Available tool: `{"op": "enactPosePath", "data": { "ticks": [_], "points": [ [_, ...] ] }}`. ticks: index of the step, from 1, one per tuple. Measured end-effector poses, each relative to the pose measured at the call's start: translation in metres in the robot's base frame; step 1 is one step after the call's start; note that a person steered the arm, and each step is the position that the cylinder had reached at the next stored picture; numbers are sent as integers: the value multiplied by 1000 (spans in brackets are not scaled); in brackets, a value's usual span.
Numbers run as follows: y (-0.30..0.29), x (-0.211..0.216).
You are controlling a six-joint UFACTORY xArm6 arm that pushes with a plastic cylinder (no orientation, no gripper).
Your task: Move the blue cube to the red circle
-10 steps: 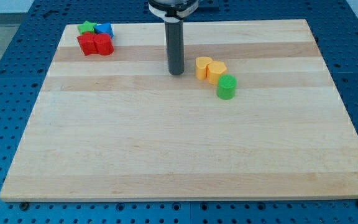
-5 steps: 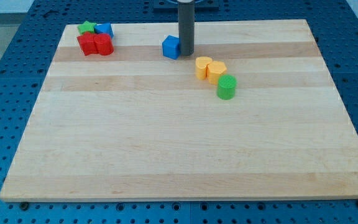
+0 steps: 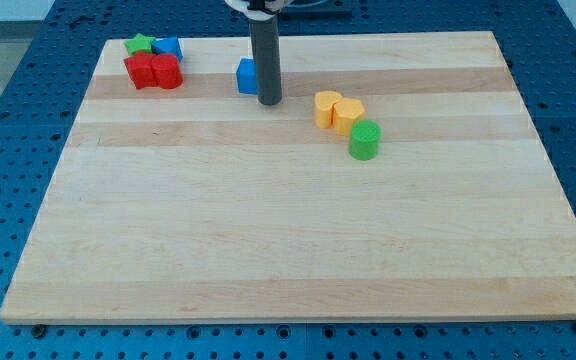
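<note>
Blue cube is sitting near the view's top of the wooden tabletop, a bit left of centre, with the rod's tip just beside it on the view's right, touching or near enough that it's hard to call. The rod partly covers the cube's right edge.

Handling-wise it looks like a small, hard, light block, probably plastic or painted wood, so it should slide easily on that smooth tabletop and won't deform. The catch with a cube is that it will likely spin if pushed off-centre, so the sensible contact spot is the middle of its right-hand face, pushing straight toward the view's left.

Destination is the red cluster up in the view's top-left corner, which looks like two red blocks pressed together; which one is the circle can't really be told from here. A green block and another blue block sit right behind them. Two yellow blocks and a green cylinder are off to the view's right, well out of the path.

No gripper on this arm, only the rod, so there's nothing to report as spread or closed. No labels, brands or writing visible anywhere.
</note>
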State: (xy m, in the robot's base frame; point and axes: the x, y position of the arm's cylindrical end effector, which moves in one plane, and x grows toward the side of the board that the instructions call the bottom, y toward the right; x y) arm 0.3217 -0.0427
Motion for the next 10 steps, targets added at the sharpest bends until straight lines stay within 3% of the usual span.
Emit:
{"op": "enactPosePath", "data": {
  "ticks": [4,10],
  "points": [
    [-19,-59],
    [-85,-51]
  ]
}}
